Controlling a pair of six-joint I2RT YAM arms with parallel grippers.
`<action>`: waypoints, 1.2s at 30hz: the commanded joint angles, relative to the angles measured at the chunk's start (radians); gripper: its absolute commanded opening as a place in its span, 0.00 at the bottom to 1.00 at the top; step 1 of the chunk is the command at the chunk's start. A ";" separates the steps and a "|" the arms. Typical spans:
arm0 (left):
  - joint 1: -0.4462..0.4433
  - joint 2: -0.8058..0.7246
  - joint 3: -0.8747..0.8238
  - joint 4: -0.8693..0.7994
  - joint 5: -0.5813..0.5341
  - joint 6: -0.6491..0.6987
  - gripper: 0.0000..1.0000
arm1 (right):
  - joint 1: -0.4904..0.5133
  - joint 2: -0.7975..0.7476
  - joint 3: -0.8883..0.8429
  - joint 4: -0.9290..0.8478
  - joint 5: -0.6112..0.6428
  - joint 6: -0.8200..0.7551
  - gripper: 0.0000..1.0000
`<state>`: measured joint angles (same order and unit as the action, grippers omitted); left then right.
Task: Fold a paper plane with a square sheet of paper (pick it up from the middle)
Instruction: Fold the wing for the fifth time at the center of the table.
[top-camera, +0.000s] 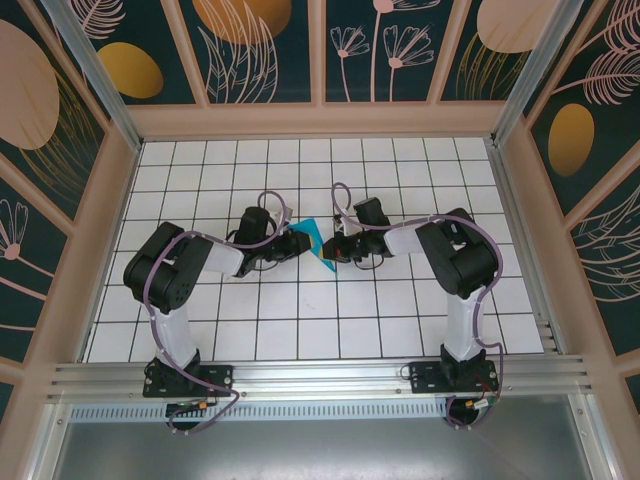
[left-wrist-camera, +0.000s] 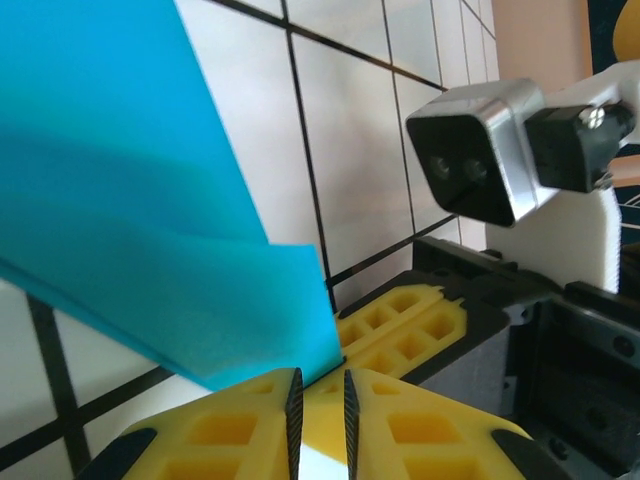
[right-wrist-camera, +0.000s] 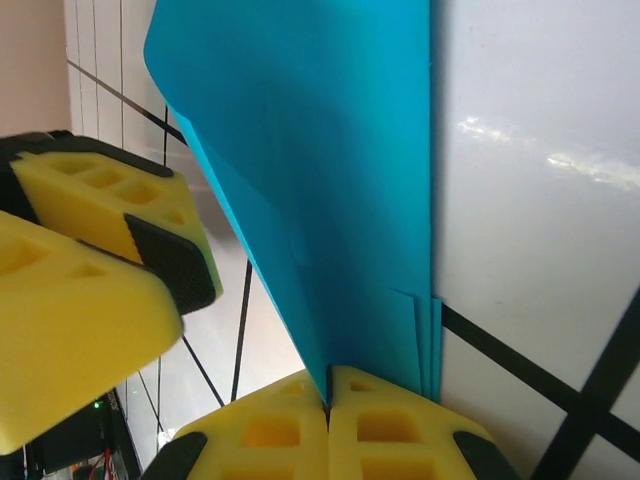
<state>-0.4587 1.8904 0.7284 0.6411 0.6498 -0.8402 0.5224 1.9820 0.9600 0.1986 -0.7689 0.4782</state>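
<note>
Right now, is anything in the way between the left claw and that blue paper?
Nothing visible. The left gripper, jaws a slit apart, sits right beside the lower edge of the teal paper, which the right gripper pinches. Only white tiles show around them.

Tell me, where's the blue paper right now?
In the overhead view the paper stands mid-table between the left gripper and the right gripper, which pinches it.
</note>
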 joint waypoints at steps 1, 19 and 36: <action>-0.007 0.023 -0.011 0.031 0.011 -0.004 0.21 | 0.001 0.057 0.013 -0.045 0.032 0.018 0.00; -0.008 0.084 0.074 -0.078 -0.042 0.021 0.18 | 0.000 0.065 0.021 -0.071 0.040 0.010 0.00; -0.007 0.154 0.154 -0.334 -0.160 0.031 0.16 | 0.001 0.011 0.037 -0.101 -0.009 0.018 0.11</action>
<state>-0.4614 1.9705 0.8719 0.4347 0.6258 -0.8413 0.5186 1.9907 0.9886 0.1482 -0.7841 0.4938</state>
